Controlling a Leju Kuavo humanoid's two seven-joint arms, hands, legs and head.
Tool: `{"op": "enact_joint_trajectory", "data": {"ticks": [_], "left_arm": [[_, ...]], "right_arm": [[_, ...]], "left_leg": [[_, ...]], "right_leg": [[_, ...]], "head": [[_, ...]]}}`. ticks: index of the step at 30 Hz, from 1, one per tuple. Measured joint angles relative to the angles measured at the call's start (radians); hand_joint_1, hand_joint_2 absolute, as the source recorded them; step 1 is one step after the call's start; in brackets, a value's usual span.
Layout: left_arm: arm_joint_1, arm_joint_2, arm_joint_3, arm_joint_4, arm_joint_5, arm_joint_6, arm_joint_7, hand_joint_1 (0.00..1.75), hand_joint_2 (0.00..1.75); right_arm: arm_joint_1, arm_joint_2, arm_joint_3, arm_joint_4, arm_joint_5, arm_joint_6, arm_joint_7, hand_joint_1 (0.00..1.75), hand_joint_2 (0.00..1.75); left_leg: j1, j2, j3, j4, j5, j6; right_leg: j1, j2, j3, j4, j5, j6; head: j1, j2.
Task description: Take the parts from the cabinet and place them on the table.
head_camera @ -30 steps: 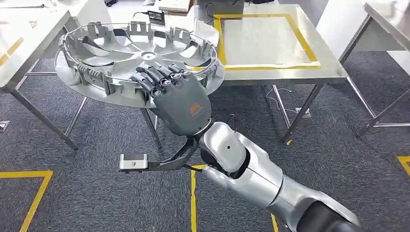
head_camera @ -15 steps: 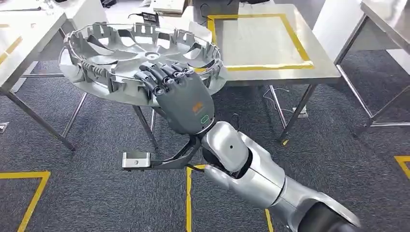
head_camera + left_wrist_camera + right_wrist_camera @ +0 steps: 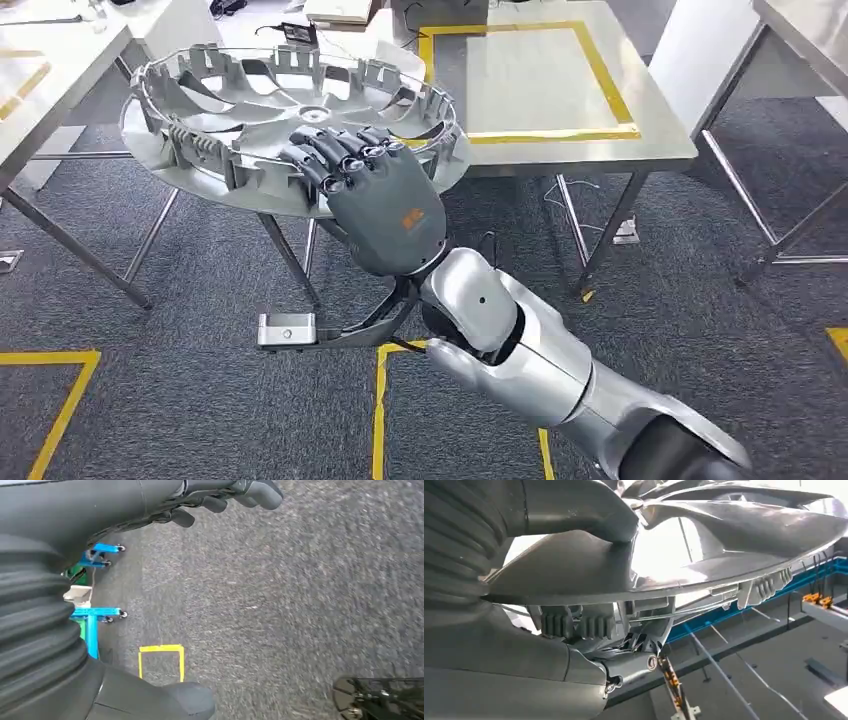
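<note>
Nearest, the silver right arm (image 3: 520,350) reaches up from the lower right over grey carpet (image 3: 200,400) marked with yellow floor tape (image 3: 378,410). Its right hand (image 3: 375,205) is clamped on the near rim of the wheel cover (image 3: 250,110), a big silver disc with curved spokes and a ring of clips standing up around its edge. The fingers (image 3: 335,155) curl over the rim onto the inner face, and the right wrist view shows the thumb (image 3: 574,510) pressed against the smooth underside of the same cover. The cover is carried roughly level in the air, above the floor and in front of the tables, touching none of them. It holds nothing inside its dished face.

Lower down, the left hand (image 3: 220,495) hangs over bare carpet with its fingers apart and nothing in them.

Farther off stands a steel table (image 3: 660,150) with a square of yellow tape (image 3: 610,90) marked on its top; the square has nothing lying in it. At the far left is the corner of a white table (image 3: 40,90).
</note>
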Motion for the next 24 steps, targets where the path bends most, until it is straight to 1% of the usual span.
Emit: {"op": "enact_joint_trajectory", "data": {"ticks": [1, 2, 3, 4, 5, 6, 7, 8, 9, 10, 11, 12, 13, 14, 15, 16, 17, 19, 20, 21, 22, 23, 24], "left_arm": [[0.0, 0.003, 0.0, 0.0, 0.0, 0.0, -0.001, 0.0, 1.75], [-0.001, 0.001, 0.001, 0.0, 0.0, 0.0, -0.002, 0.0, 1.75], [-0.002, 0.001, 0.001, 0.0, 0.0, 0.0, -0.002, 0.0, 1.75], [-0.001, 0.001, 0.002, 0.0, 0.0, 0.0, -0.002, 0.0, 1.75], [0.0, 0.001, 0.003, 0.0, 0.0, 0.0, -0.002, 0.0, 1.75], [0.001, -0.001, 0.004, 0.0, 0.001, 0.0, -0.001, 0.0, 1.75], [0.0, -0.001, 0.005, 0.0, 0.0, 0.0, -0.002, 0.0, 1.75], [-0.001, 0.0, 0.005, 0.0, 0.0, 0.0, -0.002, 0.0, 1.75], [-0.002, 0.0, 0.005, 0.0, 0.0, 0.0, -0.002, 0.0, 1.75], [-0.003, 0.0, 0.005, 0.0, -0.001, 0.0, -0.002, 0.0, 1.75], [-0.002, 0.0, 0.005, 0.0, -0.002, 0.0, -0.001, 0.0, 1.75], [-0.002, 0.0, 0.005, 0.0, -0.003, 0.0, 0.0, 0.0, 1.75], [-0.002, 0.0, 0.005, 0.0, -0.003, 0.0, 0.002, 0.0, 1.75], [-0.003, -0.001, 0.005, 0.0, -0.003, 0.0, 0.002, 0.0, 1.75], [-0.004, -0.002, 0.005, 0.0, -0.003, 0.0, 0.001, 0.0, 1.75], [-0.005, -0.002, 0.005, 0.0, -0.004, 0.0, 0.001, 0.0, 1.75], [-0.006, -0.001, 0.005, 0.0, -0.004, -0.001, 0.002, 0.0, 1.75], [-0.006, 0.0, 0.005, 0.0, -0.005, -0.003, 0.002, 0.0, 1.75], [-0.006, 0.0, 0.005, 0.0, -0.006, -0.003, 0.002, 0.0, 1.75], [-0.005, 0.003, 0.005, -0.002, -0.007, -0.003, 0.003, 0.0, 1.75], [-0.005, 0.0, 0.005, -0.001, -0.008, -0.004, 0.002, 0.0, 1.75], [-0.005, 0.0, 0.005, 0.0, -0.01, -0.006, 0.003, 0.0, 1.75], [-0.005, 0.0, 0.005, 0.0, -0.011, -0.007, 0.004, 0.0, 1.75]], "right_arm": [[-0.001, 0.0, 0.0, 0.0, 0.0, -0.001, 0.0, 1.75, 1.75], [-0.002, 0.0, 0.0, 0.0, 0.0, -0.002, 0.0, 1.75, 1.75], [-0.002, 0.0, 0.0, 0.0, 0.0, -0.002, 0.0, 1.75, 1.75], [-0.003, 0.0, 0.0, 0.0, 0.0, -0.003, 0.0, 1.75, 1.75], [-0.003, 0.0, 0.0, 0.0, 0.0, -0.003, 0.0, 1.75, 1.75], [-0.003, -0.001, 0.0, 0.0, 0.0, -0.002, 0.0, 1.75, 1.75], [-0.004, -0.002, 0.0, 0.0, 0.0, -0.002, 0.0, 1.75, 1.75], [-0.006, -0.002, 0.0, 0.0, -0.001, -0.003, 0.0, 1.75, 1.75], [-0.005, -0.002, 0.0, 0.0, 0.0, -0.003, 0.0, 1.75, 1.75], [-0.004, -0.003, 0.0, 0.0, 0.0, -0.003, 0.0, 1.75, 1.75], [-0.004, -0.005, 0.0, 0.0, 0.0, -0.003, 0.0, 1.75, 1.75], [-0.004, -0.006, 0.0, 0.0, -0.001, -0.003, 0.0, 1.75, 1.75], [-0.003, -0.007, 0.0, 0.0, -0.001, -0.003, 0.0, 1.75, 1.75], [-0.002, -0.008, 0.0, 0.0, -0.001, -0.002, 0.002, 1.75, 1.75], [-0.003, -0.008, -0.001, 0.0, 0.001, -0.003, 0.003, 1.75, 1.75], [-0.001, -0.008, -0.001, 0.0, 0.005, -0.003, 0.003, 1.75, 1.75], [0.002, -0.008, -0.002, -0.001, 0.011, -0.005, 0.003, 1.75, 1.75], [0.016, -0.011, -0.005, -0.001, 0.021, -0.012, 0.005, 1.75, 1.75], [0.024, -0.017, -0.005, -0.002, 0.025, -0.021, 0.003, 1.75, 1.75], [0.034, -0.023, -0.005, -0.004, 0.026, -0.027, 0.001, 1.75, 1.75], [0.041, -0.028, -0.007, -0.004, 0.026, -0.033, -0.001, 1.75, 1.75], [0.045, -0.032, -0.008, -0.005, 0.025, -0.039, -0.002, 1.75, 1.75], [0.049, -0.036, -0.008, -0.005, 0.024, -0.04, -0.004, 1.75, 1.75]], "left_leg": [[-0.006, 0.009, 0.012, -0.013, -0.019, 0.013], [-0.009, 0.009, 0.019, -0.031, -0.012, 0.006], [-0.012, 0.007, 0.019, -0.032, -0.011, 0.003], [-0.013, 0.006, 0.019, -0.033, -0.011, 0.002], [-0.011, 0.005, 0.024, -0.045, -0.009, 0.001], [0.003, 0.006, 0.036, -0.06, -0.003, -0.003], [0.003, 0.004, 0.041, -0.067, -0.003, 0.001], [0.003, 0.003, 0.041, -0.067, -0.003, 0.003], [0.003, 0.003, 0.041, -0.066, -0.005, 0.005], [0.002, 0.002, 0.041, -0.065, -0.007, 0.006], [0.002, 0.0, 0.042, -0.064, -0.009, 0.007], [0.003, -0.001, 0.043, -0.062, -0.01, 0.006], [0.003, -0.003, 0.044, -0.06, -0.012, 0.005], [0.003, -0.006, 0.045, -0.057, -0.015, 0.003], [0.003, -0.008, 0.045, -0.052, -0.019, -0.001], [-0.001, -0.009, 0.042, -0.048, -0.022, -0.005], [-0.003, -0.011, 0.04, -0.044, -0.024, -0.011], [-0.002, -0.011, 0.042, -0.05, -0.02, -0.021], [-0.003, -0.011, 0.044, -0.052, -0.02, -0.025], [-0.003, -0.01, 0.038, -0.048, -0.026, -0.031], [-0.003, -0.007, 0.033, -0.029, -0.039, -0.038], [0.001, -0.005, 0.008, 0.025, -0.069, -0.045], [0.006, -0.004, -0.028, 0.099, -0.103, -0.051]], "right_leg": [[0.005, -0.003, 0.0, -0.003, -0.001, 0.002], [0.004, -0.001, -0.001, -0.004, -0.001, 0.006], [0.002, -0.003, -0.001, -0.006, 0.0, 0.009], [0.001, -0.005, 0.001, -0.011, 0.0, 0.014], [0.002, -0.005, 0.005, -0.015, 0.0, 0.021], [0.001, -0.006, 0.004, -0.009, -0.009, 0.027], [0.004, -0.003, -0.01, 0.02, -0.025, 0.032], [0.003, -0.002, -0.042, 0.079, -0.054, 0.036], [0.001, -0.002, -0.083, 0.156, -0.086, 0.039], [0.0, -0.002, -0.126, 0.229, -0.108, 0.043], [0.0, -0.002, -0.15, 0.263, -0.108, 0.044], [-0.001, -0.002, -0.152, 0.254, -0.086, 0.045], [-0.002, -0.002, -0.135, 0.206, -0.047, 0.045], [-0.002, -0.002, -0.099, 0.124, 0.003, 0.043], [-0.002, -0.002, -0.051, 0.023, 0.051, 0.039], [0.0, -0.001, -0.034, -0.01, 0.035, 0.032], [0.001, -0.001, -0.032, -0.018, 0.04, 0.027], [0.004, 0.0, -0.032, -0.018, 0.041, 0.019], [0.002, 0.0, -0.031, -0.023, 0.043, 0.015], [-0.008, -0.003, -0.022, -0.032, 0.048, 0.008], [-0.009, -0.003, -0.018, -0.035, 0.048, 0.006], [-0.011, -0.004, -0.018, -0.036, 0.048, 0.002], [-0.011, -0.003, -0.017, -0.036, 0.048, 0.002]], "head": [[0.002, 0.0], [0.0, 0.0], [0.003, 0.0], [0.0, 0.0], [0.002, 0.0], [0.002, 0.0], [0.004, 0.0], [0.004, 0.0], [0.004, 0.0], [0.004, 0.0], [0.004, 0.0], [0.004, 0.0], [0.004, 0.0], [0.004, 0.0], [0.004, 0.0], [0.003, 0.0], [0.003, 0.0], [0.003, 0.0], [0.003, 0.0], [0.004, 0.0], [-0.002, 0.0], [-0.005, 0.0], [-0.006, 0.0]]}}
